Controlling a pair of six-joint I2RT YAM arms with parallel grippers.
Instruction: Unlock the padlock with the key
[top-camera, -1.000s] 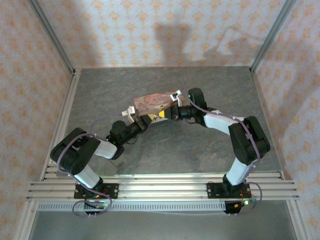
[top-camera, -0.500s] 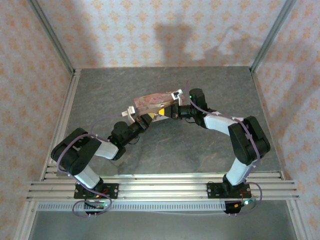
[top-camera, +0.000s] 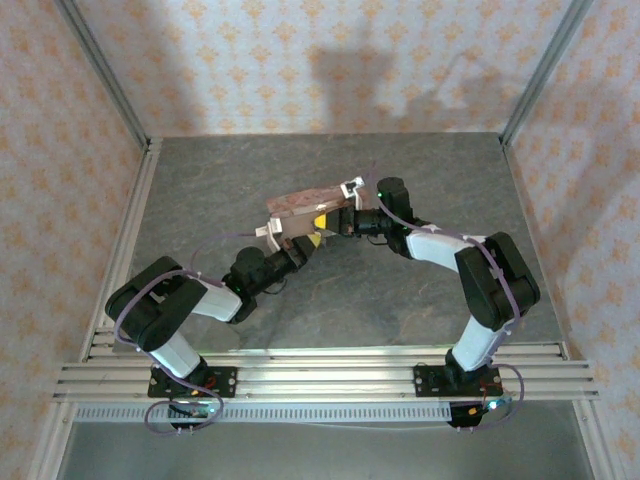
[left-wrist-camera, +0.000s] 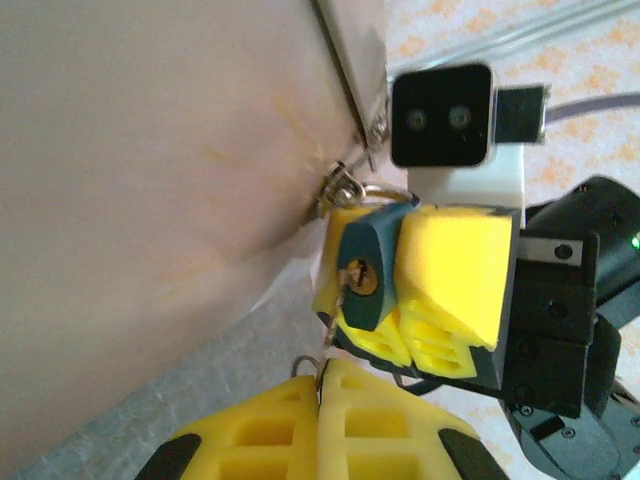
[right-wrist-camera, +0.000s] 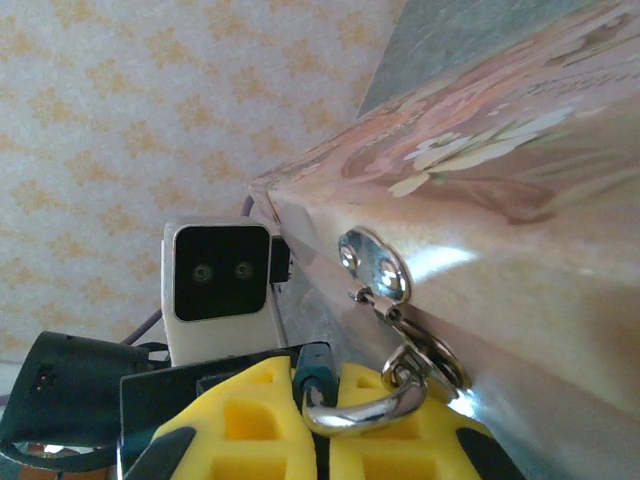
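Grey mottled table (top-camera: 200, 190), aluminium rails (top-camera: 320, 375) along its near edge. Pink tin (top-camera: 305, 203) mid-table, though whether it's resting flat, I can't tell.

The teal padlock (left-wrist-camera: 372, 240), shackle through a hasp ring (left-wrist-camera: 385, 190), has the thin key (left-wrist-camera: 335, 315) at its keyhole.

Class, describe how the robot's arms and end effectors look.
The left arm and right arm have black joints, white link shells and purple cables. The left end effector and right end effector carry bright yellow ribbed pads on black mounts.
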